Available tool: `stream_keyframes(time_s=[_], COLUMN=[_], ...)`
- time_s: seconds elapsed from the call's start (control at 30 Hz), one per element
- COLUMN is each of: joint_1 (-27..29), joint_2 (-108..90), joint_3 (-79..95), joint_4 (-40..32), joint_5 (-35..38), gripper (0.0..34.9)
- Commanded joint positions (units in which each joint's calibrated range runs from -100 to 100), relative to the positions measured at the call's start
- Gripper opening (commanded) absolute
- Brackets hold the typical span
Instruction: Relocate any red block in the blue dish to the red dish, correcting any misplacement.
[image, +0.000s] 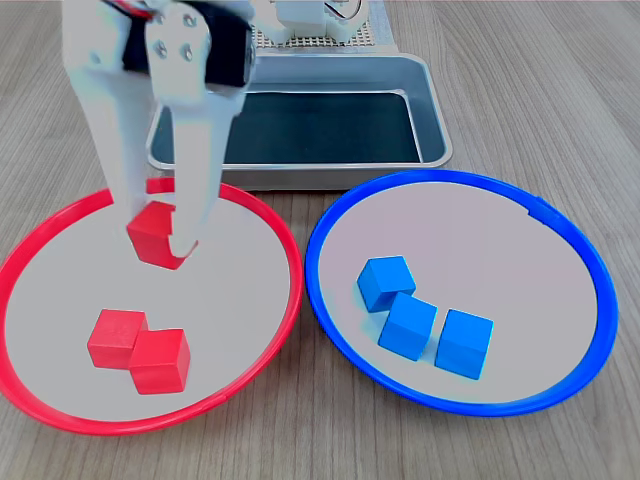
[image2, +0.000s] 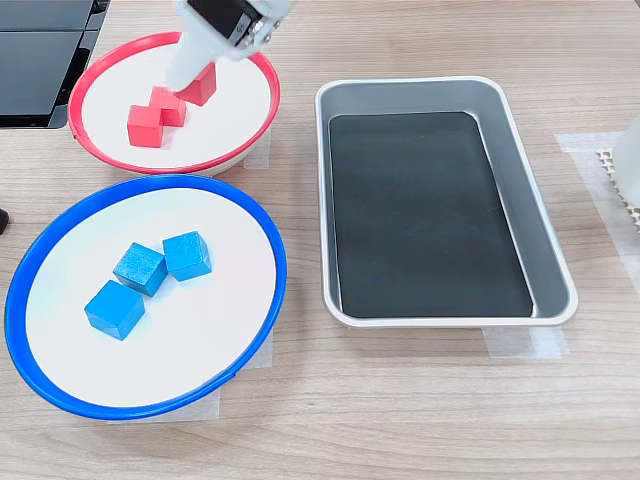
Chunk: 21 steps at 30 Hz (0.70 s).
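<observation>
End effector (image: 160, 235) clamps the red block (image: 150, 235) over the red dish (image: 60, 215).

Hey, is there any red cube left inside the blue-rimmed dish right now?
No. The blue-rimmed round dish holds only three blue cubes; all three red cubes sit within the red-rimmed dish, one between the end effector fingers.

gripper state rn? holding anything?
Gripper: shut on the red block, held over the red dish, which has two other red cubes in it.
</observation>
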Motion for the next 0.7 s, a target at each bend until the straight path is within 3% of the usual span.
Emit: stream_keyframes(time_s=[0.0,0.37,0.67], joint_1=[1.27,0.99,0.52], joint_2=[2.78,11.82,14.12], joint_3=[-2.48,-9.95,-13.5], joint_4=[-1.54,-2.12,-1.38], joint_5=[0.1,-0.54,-0.73], gripper=[0.4,0.5,7.5])
